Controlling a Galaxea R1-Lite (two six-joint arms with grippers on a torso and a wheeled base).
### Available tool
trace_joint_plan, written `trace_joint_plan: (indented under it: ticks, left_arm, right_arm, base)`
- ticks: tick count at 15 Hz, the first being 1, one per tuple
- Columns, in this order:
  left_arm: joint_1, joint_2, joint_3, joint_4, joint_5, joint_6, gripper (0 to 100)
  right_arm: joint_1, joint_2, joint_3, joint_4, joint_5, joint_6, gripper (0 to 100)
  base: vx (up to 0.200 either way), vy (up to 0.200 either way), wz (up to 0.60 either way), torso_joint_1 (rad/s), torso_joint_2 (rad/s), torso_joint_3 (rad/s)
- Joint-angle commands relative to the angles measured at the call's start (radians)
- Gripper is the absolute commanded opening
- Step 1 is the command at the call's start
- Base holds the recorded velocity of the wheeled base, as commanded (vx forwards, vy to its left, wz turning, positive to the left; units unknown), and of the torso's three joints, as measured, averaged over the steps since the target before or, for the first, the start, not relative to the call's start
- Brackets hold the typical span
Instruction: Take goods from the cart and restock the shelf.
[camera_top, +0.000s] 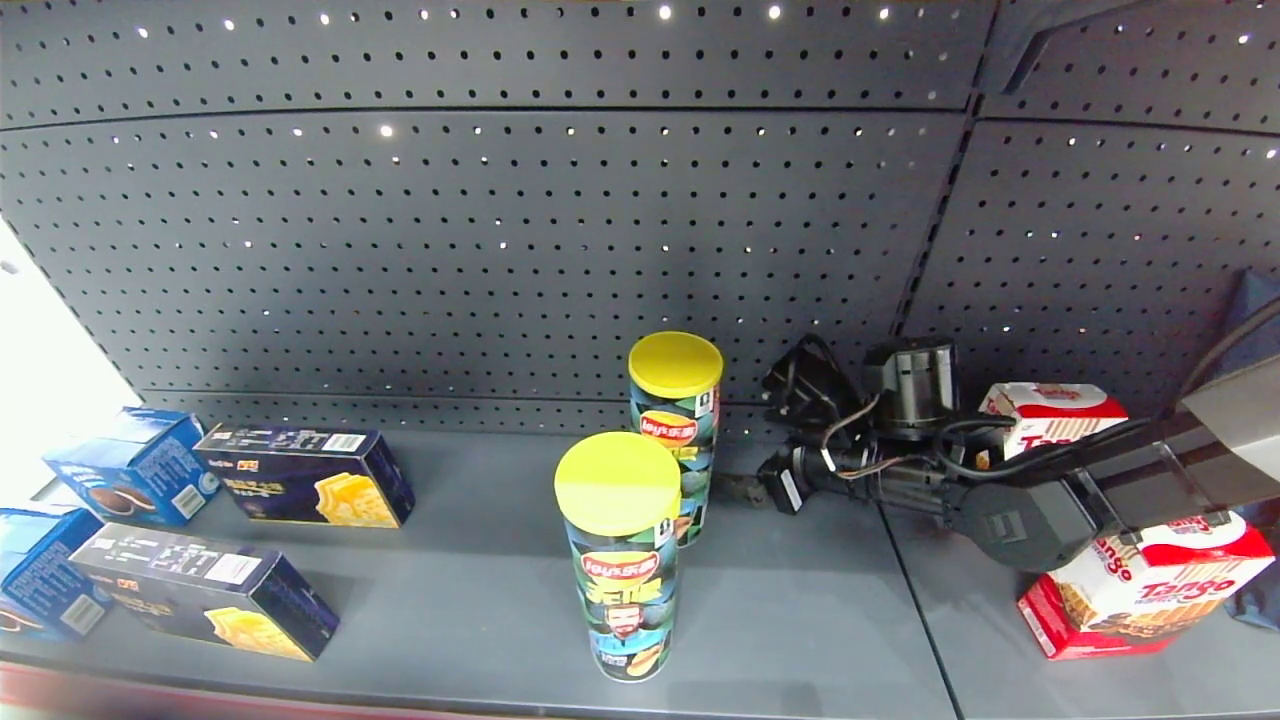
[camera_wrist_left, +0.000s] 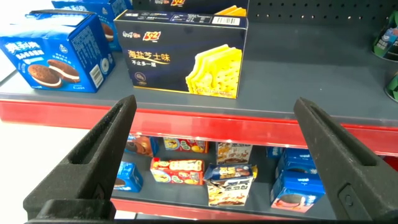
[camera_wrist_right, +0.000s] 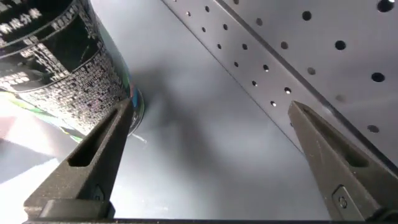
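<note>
The right claw (camera_wrist_right: 210, 106) was found wide open and empty beside the shelved rear can (camera_top: 676, 420); restocking was judged unfinished.

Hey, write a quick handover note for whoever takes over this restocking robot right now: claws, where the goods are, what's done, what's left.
Left claw: open, empty, in front of the shelf.
Right claw: open, empty, low over the shelf beside the rear chip can.
Goods: rear chip can and front chip can upright mid-shelf; cracker boxes to the left, wafer boxes to the right.
Done: both cans appear placed.
Left: probably back the right arm out and fetch more goods.
</note>
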Motion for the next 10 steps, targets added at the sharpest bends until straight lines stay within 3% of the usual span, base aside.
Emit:
trace_joint_plan:
  ticks: [1,7,10]
  left_arm:
    - [0.000,0.000,0.000,0.000,0.000,0.000,100]
    - [0.000,0.000,0.000,0.000,0.000,0.000,100]
    - [0.000,0.000,0.000,0.000,0.000,0.000,100]
  right_arm:
    - [-0.011,-0.028,0.014,0.000,-0.001,-0.001,100]
    - [-0.065,-0.196,0.083,-0.002,-0.092,-0.003,100]
    - [-0.062,-0.338,0.179,-0.008,-0.139,-0.001,100]
  base:
    - [0.000,0.000,0.00,0.000,0.00,0.000]
    - [0.000,0.000,0.00,0.000,0.00,0.000]
    - [0.000,0.000,0.00,0.000,0.00,0.000]
